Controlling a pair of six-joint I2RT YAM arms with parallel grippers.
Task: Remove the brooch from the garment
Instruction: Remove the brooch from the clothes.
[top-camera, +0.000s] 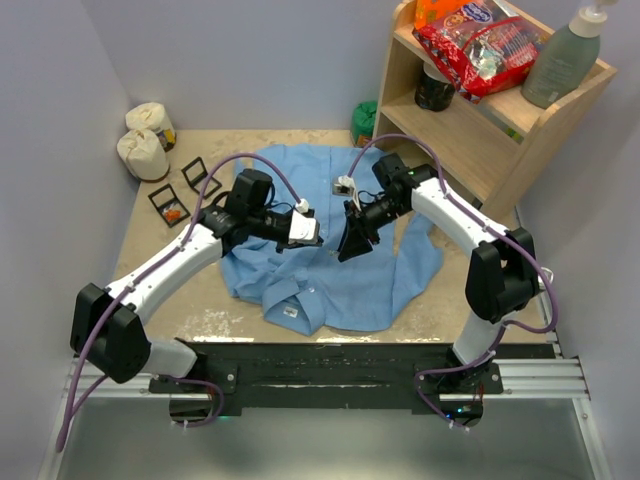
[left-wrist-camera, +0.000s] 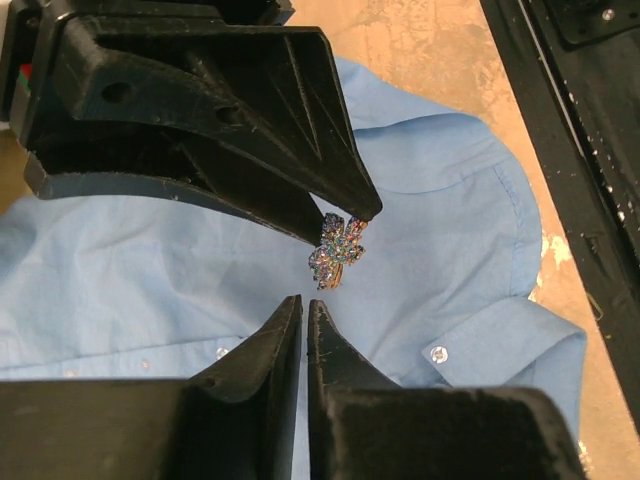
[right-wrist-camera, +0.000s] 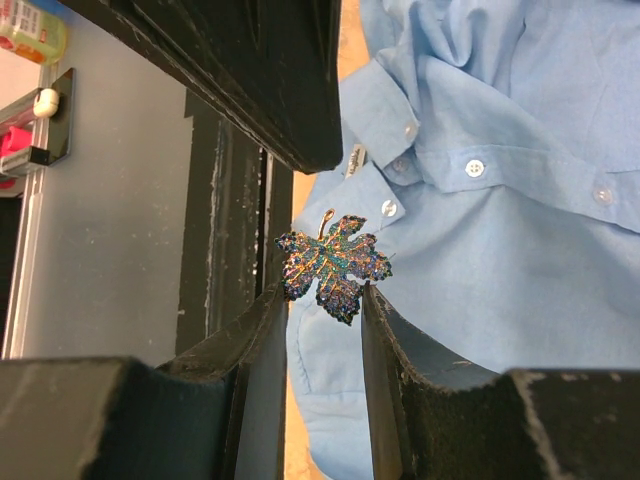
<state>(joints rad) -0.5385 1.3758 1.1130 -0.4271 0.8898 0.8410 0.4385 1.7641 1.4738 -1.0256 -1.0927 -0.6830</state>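
Holding the brooch: my right claw (right-wrist-camera: 323, 293), partly closed, pinches the leaf-shaped, many-coloured brooch (right-wrist-camera: 333, 265) between its fingertips (right-wrist-camera: 385, 335).
Brooch place: at the tip of the right claw, over the middle of the garment (top-camera: 400, 270); I cannot tell whether it touches the cloth.
Other arm: my left claw (left-wrist-camera: 303, 305) has its fingers drawn almost together, with only a slit between them and nothing in it. In the top view it sits just at 9 o'clock of the right claw, tips aimed at the brooch, near it but apart.
Shirt: the garment lies rumpled across the middle of the bench (top-camera: 200, 300), with its collar and white label toward 6 o'clock.
Corner at 1 o'clock: a wooden shelf (top-camera: 470, 140) carries a red snack bag (top-camera: 480, 45) and a grey-green bottle (top-camera: 560, 60).
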